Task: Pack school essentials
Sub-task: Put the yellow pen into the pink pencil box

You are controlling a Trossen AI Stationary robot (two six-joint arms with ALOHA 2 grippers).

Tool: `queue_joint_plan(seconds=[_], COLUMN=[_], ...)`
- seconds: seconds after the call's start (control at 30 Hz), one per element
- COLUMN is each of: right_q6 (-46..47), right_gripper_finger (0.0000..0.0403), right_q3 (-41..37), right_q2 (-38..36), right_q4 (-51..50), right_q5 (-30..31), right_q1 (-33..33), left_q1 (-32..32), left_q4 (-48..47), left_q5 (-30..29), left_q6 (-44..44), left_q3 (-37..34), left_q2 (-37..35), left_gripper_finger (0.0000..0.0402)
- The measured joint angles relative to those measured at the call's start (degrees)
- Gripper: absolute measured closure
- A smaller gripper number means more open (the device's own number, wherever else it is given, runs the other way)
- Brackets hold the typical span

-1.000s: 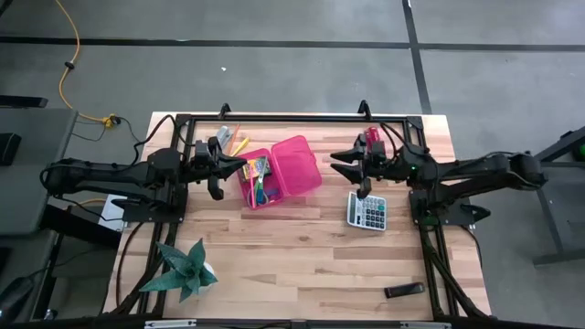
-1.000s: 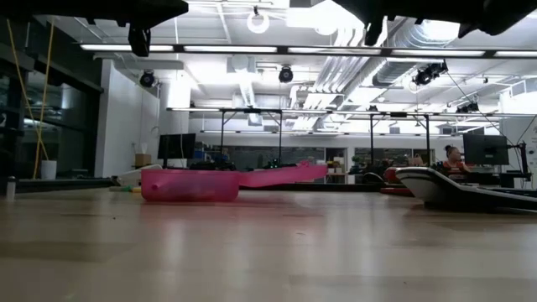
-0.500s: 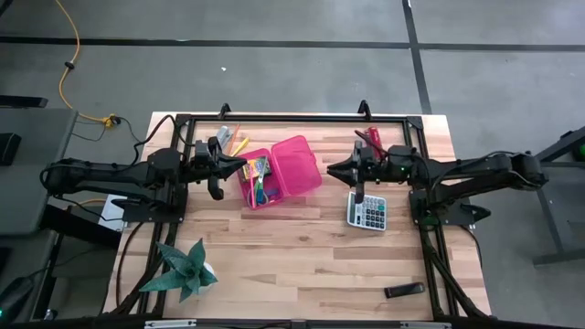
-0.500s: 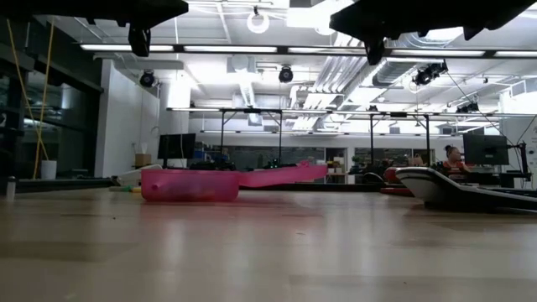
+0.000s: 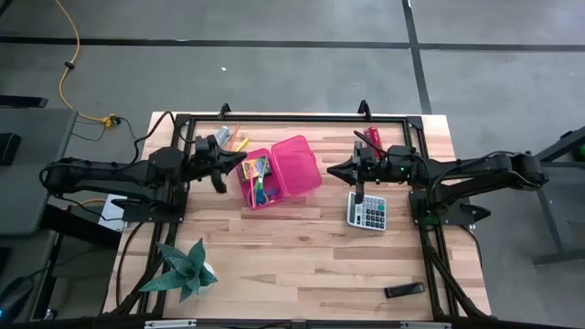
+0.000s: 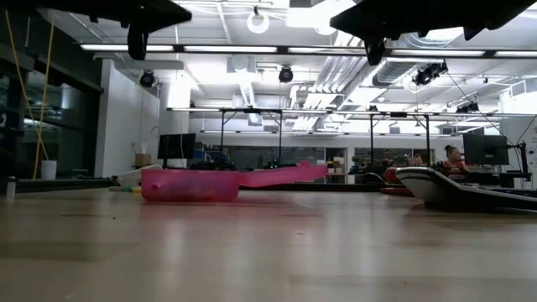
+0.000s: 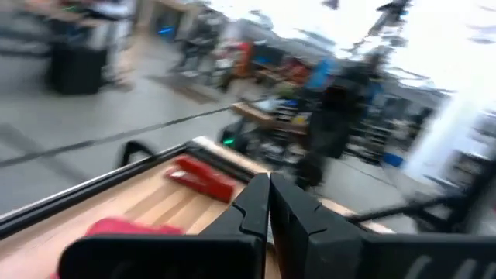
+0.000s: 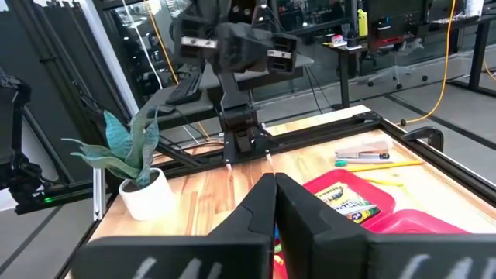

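High view: an open pink plastic case [image 5: 279, 170] lies on the wooden counter [image 5: 302, 247], with a yellow-and-green crayon box [image 5: 260, 168] and other small stationery inside. Thin yellow and orange pencils [image 5: 237, 142] lie just beyond it. The left gripper [image 5: 228, 168] hovers beside the case; the right gripper [image 5: 340, 168] hangs over a grey calculator [image 5: 366, 211].

Wrist views: both grippers' jaws are pressed together, holding nothing. The right wrist view shows the crayon box [image 8: 346, 201] in the case.
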Motion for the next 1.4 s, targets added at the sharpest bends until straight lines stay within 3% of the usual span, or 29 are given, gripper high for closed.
queue_joint_plan(seconds=[0.1,0.33,0.5,0.57,0.67,0.97,1.13,1.4], right_q6=[0.3,1.3,1.6,2.1,3.3,3.6,3.6,3.5], right_gripper_finger=[0.0401,0.0402,0.0403,0.0403,0.0403,0.0403,0.0403,0.0403], right_q3=[0.0,0.0,0.0,0.0,0.0,0.0,0.0,0.0], right_q2=[0.0,0.0,0.0,0.0,0.0,0.0,0.0,0.0], right_q4=[0.0,0.0,-0.1,-0.3,-0.7,-2.1,-2.5,-3.5], right_q5=[0.3,0.6,0.6,0.8,0.8,0.8,0.8,0.8], right_q1=[0.0,0.0,0.0,0.0,0.0,0.0,0.0,0.0], left_q1=[1.8,16.0,31.1,35.1,38.8,40.7,40.2,37.2], left_q4=[-10.4,-39.1,-48.9,-50.0,-52.7,-56.1,-56.1,-57.4], left_q5=[-4.5,-3.4,8.5,13.7,16.8,16.1,12.4,12.9], left_q6=[-1.8,-3.4,-3.1,-1.7,0.1,3.1,3.1,3.1], left_q3=[5.6,22.5,29.3,30.7,32.1,32.9,32.9,32.9], left_q2=[3.1,17.9,31.6,37.2,44.6,56.7,58.3,58.5], left_gripper_finger=[0.0383,0.0301,0.025,0.0239,0.0234,0.0236,0.0236,0.0236])
